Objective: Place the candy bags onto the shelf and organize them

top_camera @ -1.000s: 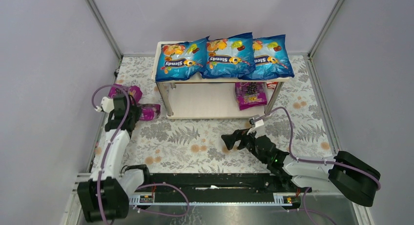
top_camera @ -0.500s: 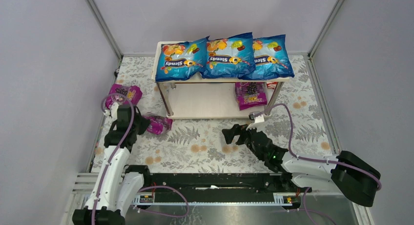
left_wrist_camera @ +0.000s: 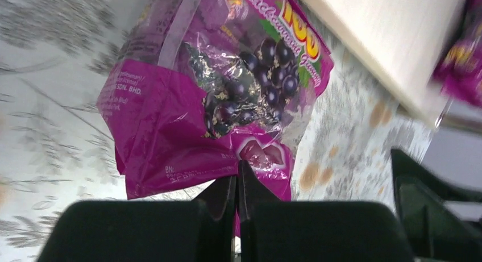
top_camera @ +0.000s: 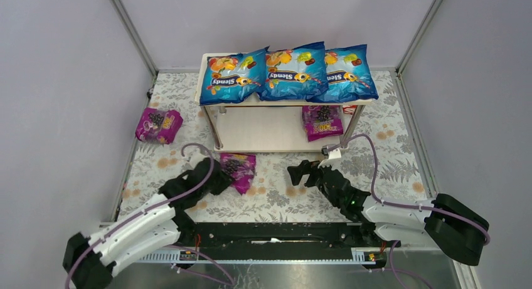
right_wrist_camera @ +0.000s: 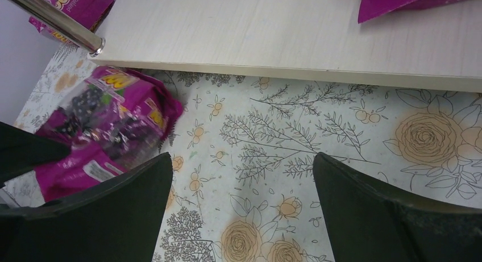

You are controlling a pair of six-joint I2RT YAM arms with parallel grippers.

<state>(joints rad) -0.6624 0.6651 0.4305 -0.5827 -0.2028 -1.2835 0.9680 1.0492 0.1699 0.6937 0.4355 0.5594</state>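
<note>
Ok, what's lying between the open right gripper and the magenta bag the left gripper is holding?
Just bare floral tablecloth: the top view shows nothing else between the right gripper and the magenta bag pinched by the left gripper.

Three blue bags (top_camera: 292,73) atop shelf (top_camera: 263,129); magenta bag (top_camera: 321,121) on lower board, pinched bag (top_camera: 238,170) nearer, loose bag (top_camera: 158,125) left

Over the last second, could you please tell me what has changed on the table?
The left gripper, jaws shut on a magenta bag, carried it rightward to the front of the shelf. The right gripper, open, barely moved. The blue bags and the other two magenta bags stayed put.
</note>
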